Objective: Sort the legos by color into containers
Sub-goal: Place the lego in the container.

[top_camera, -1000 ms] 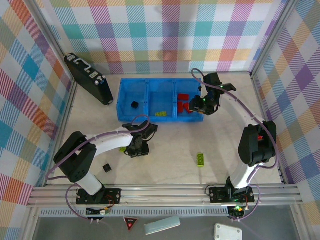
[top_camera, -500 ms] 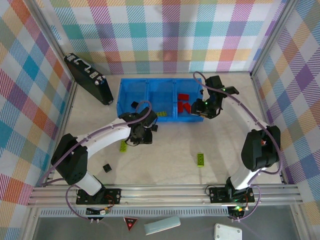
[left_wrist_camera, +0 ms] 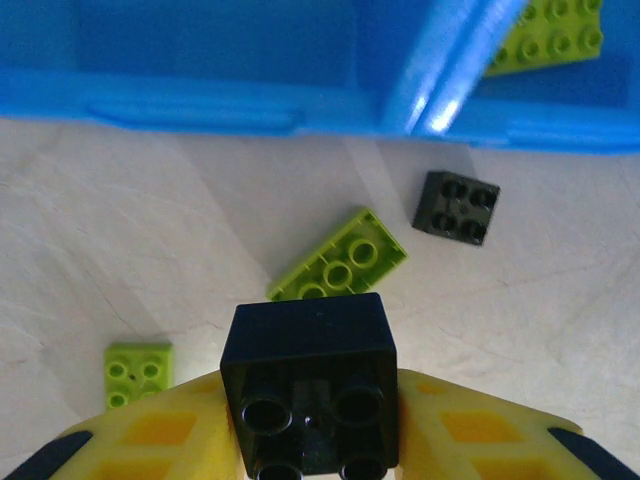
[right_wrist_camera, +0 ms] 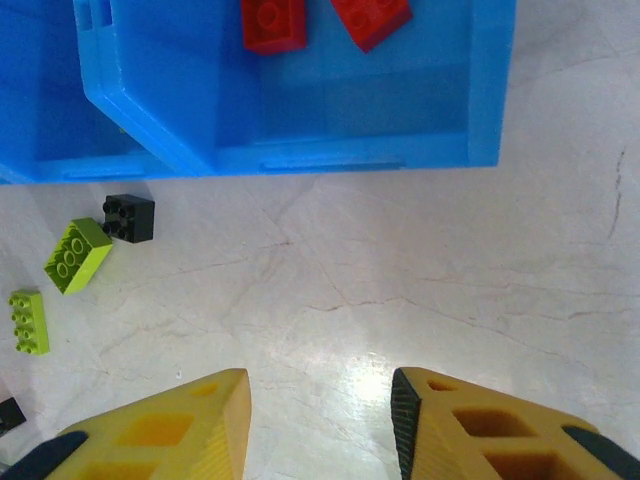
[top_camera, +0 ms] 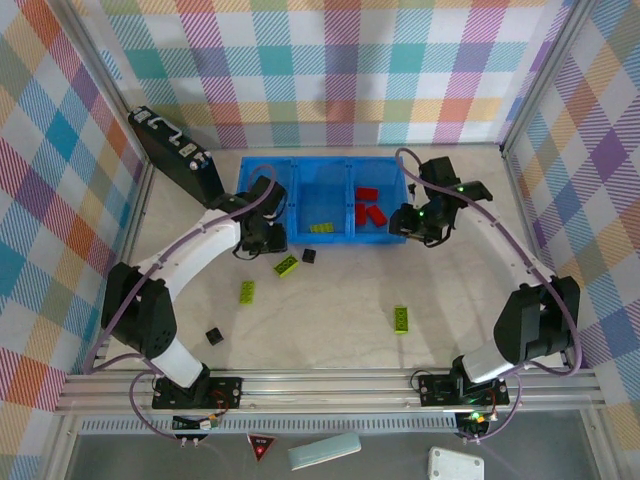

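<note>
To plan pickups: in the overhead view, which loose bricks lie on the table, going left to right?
near black brick → left green brick → middle green brick → far black brick → right green brick

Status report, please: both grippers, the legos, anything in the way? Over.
Left gripper shut on a black lego, close to the blue tray. Right gripper open, empty, above bare table. Green lego and a second black lego lie loose before the tray.

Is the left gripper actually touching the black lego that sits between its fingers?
Touching. The left wrist view shows the black lego clamped in the left gripper, its jaws pressed against both sides with no gap.
</note>
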Tool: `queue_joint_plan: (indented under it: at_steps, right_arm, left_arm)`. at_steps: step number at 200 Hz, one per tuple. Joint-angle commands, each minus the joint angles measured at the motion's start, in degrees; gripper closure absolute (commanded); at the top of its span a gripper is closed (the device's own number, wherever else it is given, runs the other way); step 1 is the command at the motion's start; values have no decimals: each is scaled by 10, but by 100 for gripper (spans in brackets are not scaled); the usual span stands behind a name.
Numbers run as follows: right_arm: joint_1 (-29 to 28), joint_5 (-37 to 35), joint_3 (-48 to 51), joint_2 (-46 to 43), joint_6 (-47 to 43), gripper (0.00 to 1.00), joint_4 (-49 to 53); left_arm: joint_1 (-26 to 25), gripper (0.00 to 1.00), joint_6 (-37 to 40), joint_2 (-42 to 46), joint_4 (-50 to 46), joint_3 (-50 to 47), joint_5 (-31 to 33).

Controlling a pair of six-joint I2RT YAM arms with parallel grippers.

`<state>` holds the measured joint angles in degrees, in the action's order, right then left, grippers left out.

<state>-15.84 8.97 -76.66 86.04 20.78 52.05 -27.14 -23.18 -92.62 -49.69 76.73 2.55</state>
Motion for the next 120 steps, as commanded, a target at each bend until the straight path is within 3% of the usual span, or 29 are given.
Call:
queue_joint_plan:
  at_steps: [1, 120]
  right_arm:
    - [-3, -6, 12, -25, 14, 57, 17]
    - [-8, -13, 28, -98, 38, 57, 51]
  left_arm:
    - [22, 61, 41, -23, -19, 36, -4]
    - [89, 61, 134, -187, -39, 220, 19]
